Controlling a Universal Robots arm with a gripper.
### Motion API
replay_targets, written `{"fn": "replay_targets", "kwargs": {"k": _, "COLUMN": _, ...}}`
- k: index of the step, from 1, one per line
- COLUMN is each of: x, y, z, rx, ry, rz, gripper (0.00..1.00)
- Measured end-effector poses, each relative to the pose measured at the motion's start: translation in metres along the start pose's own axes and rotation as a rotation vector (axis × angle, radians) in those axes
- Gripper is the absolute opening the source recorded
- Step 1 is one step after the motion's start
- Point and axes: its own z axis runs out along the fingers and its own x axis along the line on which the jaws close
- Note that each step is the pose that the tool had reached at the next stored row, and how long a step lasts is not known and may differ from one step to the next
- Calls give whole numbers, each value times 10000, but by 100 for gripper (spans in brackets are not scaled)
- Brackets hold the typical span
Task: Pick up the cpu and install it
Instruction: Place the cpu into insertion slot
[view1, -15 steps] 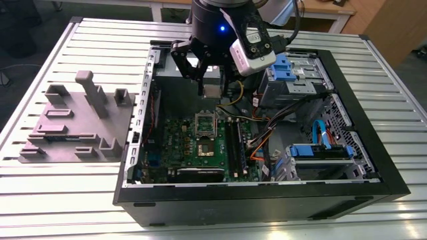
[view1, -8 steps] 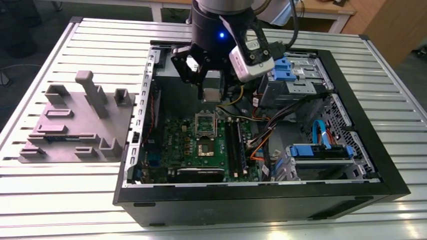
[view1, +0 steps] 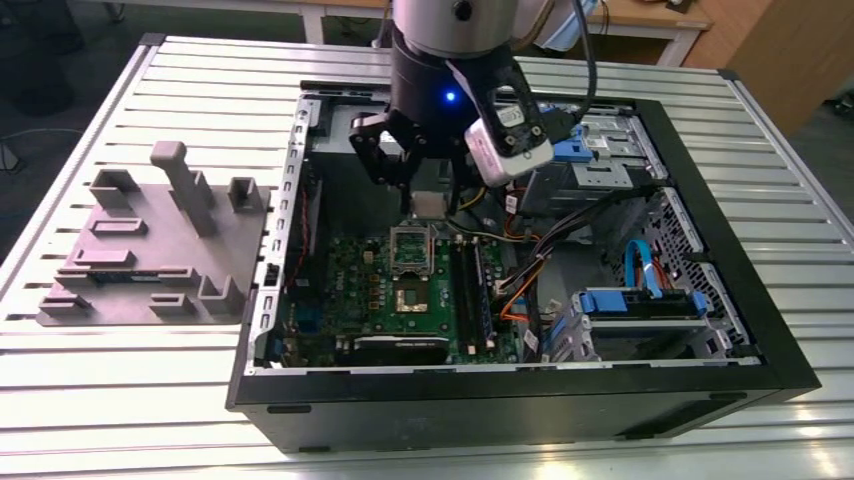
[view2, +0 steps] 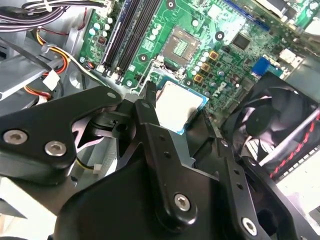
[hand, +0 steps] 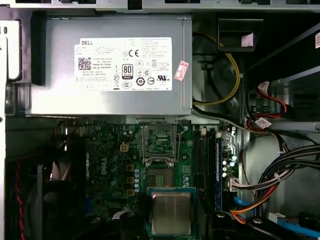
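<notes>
Robot gripper (view1: 424, 197) clamped on the cpu (hand: 171, 212), holding it flat above the motherboard (hand: 107, 165) inside an open computer case (view1: 534, 410); carrying step, apparently; seating demands exact alignment.

Shiny metal cpu (hand: 171, 212), matt black fingers (view2: 150, 120)

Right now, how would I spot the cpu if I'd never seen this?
Find the open black computer case, then the green motherboard inside. Above it the gripper holds the cpu, a small flat square. Its shiny silver-grey top sets it apart from the big grey power-supply box and the long black memory slots.
</notes>
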Motion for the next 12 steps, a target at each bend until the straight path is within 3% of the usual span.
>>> {"fn": "replay_targets", "kwargs": {"k": 12, "x": -8, "y": -3, "z": 219, "rx": -1, "ry": 2, "rz": -128, "gripper": 48}}
